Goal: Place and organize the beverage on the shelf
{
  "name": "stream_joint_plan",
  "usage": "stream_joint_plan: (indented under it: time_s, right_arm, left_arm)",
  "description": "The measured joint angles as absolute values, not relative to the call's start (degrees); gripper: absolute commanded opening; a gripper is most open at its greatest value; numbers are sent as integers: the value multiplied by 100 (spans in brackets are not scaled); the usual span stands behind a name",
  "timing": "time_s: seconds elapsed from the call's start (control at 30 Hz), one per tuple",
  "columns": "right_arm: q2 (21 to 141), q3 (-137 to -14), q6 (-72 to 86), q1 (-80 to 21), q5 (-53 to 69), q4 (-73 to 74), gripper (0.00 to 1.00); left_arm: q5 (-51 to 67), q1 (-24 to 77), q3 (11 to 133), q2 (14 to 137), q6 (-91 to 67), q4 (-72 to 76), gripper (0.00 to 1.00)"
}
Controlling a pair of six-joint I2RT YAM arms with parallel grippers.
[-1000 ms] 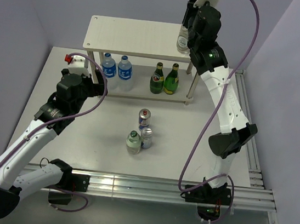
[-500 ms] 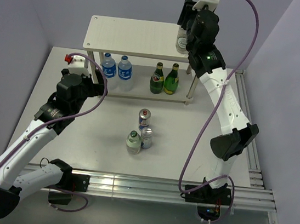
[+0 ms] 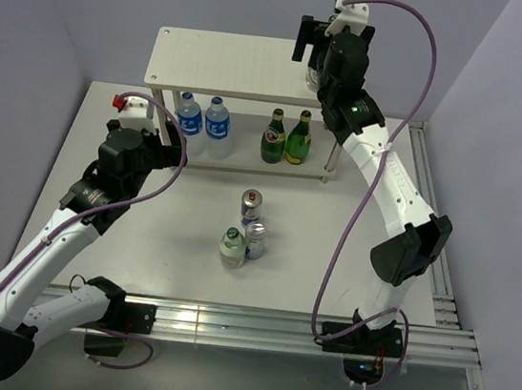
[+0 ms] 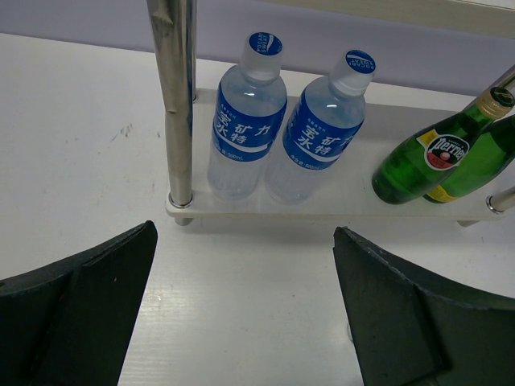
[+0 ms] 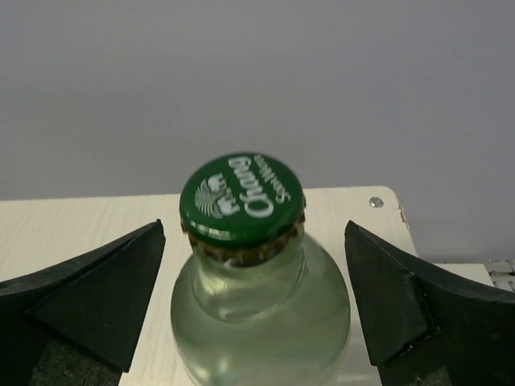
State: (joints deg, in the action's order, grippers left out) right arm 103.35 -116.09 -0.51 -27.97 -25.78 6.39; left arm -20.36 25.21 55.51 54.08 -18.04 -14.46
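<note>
1. While the shelf (image 3: 230, 64) stands at the far side of the table (image 3: 140, 237), its upper board carries one clear glass bottle (image 5: 257, 322) with a green crown cap (image 5: 241, 197). This bottle stands upright near the board's right end, directly between the fingers of the right gripper (image 5: 253, 232).
2. The lower board, straight ahead of the left gripper (image 4: 243, 233), holds a water bottle (image 4: 241, 121) and a second water bottle (image 4: 318, 133). They stand side by side and have blue labels and blue caps. Both look filled with clear liquid.
3. To the right of that pair stand a green Perrier bottle (image 4: 426, 157) and a second green bottle (image 4: 479, 165), close together. Their fill level cannot be read through the dark glass.
4. On the table between the two arms, nearer than the shelf, stand a far can (image 3: 251, 203), a near can (image 3: 255, 240) and a small clear bottle (image 3: 232, 247). The small clear bottle is just beside the near can.
5. Right gripper: fingers spread wide, with a visible gap on each side of the glass bottle. The bottle is released.
6. Left gripper: fingers spread wide and empty, above bare table just short of the shelf.
7. Limits of view:
   - The overhead view hides most of the glass bottle and one right finger behind the wrist.
   - The right wrist view cuts off the bottle's base.
   - The left wrist view crops the second green bottle.
</note>
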Motion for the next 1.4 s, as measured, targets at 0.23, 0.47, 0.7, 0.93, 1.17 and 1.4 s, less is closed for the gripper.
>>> stream_joint_plan:
  time_s: [0.23,0.47,0.7,0.93,1.17,1.4]
  right_arm:
    - [9791,-10873,104,-2829,-2506,541,100]
    - [8805,-9708,395,-2965,-2624,303,100]
    - [6869,-7183,655,-4357,-3435,-99,100]
    - [5774,-5142,1151,-6608,-3881,-357,100]
    - [6477,-4552,2005,-7229,-3848,-220,100]
    - [6987,-4484,2449,-7328,-3776,-355,99]
  left_arm:
    - [-2036,2521,5551,5408,-1804,-1446,98]
    - [-2040,2521,5551,5408,-1802,-1446,98]
    - [-2045,2523,5551,5408,-1769,-1446,98]
    - [-2045,2523,5551,5408,-1769,-1448,99]
    - [-2051,2523,5551,5360,-1767,-1448,99]
    - [-2075,2523,5551,5358,-1767,-1446,99]
